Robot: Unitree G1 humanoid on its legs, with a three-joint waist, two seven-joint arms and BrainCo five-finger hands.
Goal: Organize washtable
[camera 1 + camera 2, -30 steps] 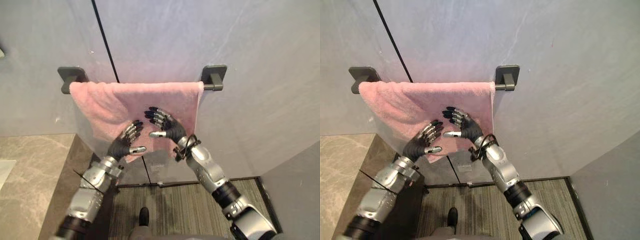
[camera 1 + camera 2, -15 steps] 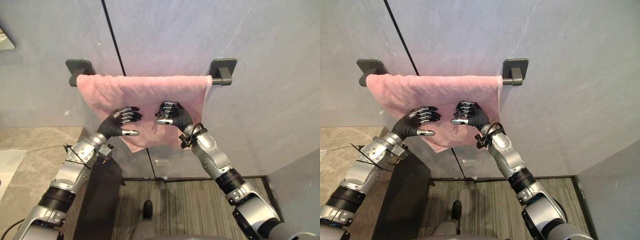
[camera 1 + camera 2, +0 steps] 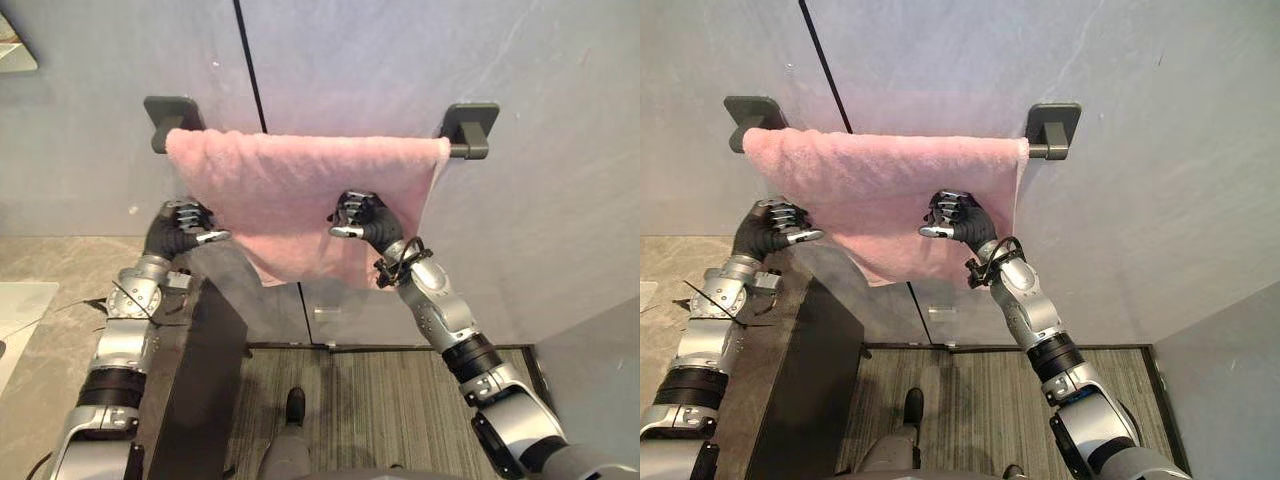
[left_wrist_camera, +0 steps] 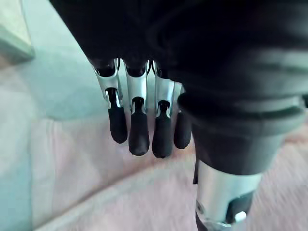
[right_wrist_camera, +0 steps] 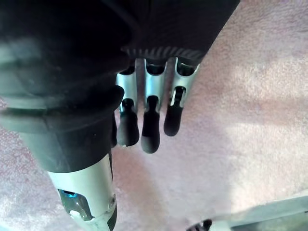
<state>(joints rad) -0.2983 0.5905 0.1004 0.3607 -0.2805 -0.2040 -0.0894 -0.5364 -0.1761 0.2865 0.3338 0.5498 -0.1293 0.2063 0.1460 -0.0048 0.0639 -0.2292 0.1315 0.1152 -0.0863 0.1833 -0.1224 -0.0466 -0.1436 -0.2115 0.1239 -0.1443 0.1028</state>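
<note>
A grey panelled wall (image 3: 400, 60) takes up most of the scene, split by a thin dark vertical seam (image 3: 251, 70) that runs down behind the towel. Below it lies a floor (image 3: 380, 400) of grey striped covering. At the robot's left is a beige stone-patterned tabletop (image 3: 50, 265), with a dark cabinet side (image 3: 210, 380) standing at its edge. The pink towel (image 3: 290, 190) hangs on the wall, draped over a towel rail (image 3: 461, 152) and spread across nearly its whole width. Its lower edge slopes down from the left to a low point near the middle. The rail is carried by two dark grey brackets, the left bracket (image 3: 172, 112) just above the towel's left corner and the right bracket (image 3: 472, 124) just past its right corner. The right hand (image 3: 365, 217) is raised against the front of the towel, right of its middle. Its fingers (image 5: 149, 126) are open, their dark tips free in front of flat cloth. The left hand (image 3: 178, 228) is at the towel's lower left edge, its fingers (image 4: 138, 131) likewise open, with the towel's hem showing past them. A small pale plate (image 3: 325, 314) on the wall under the towel is too small for any writing to be read.
</note>
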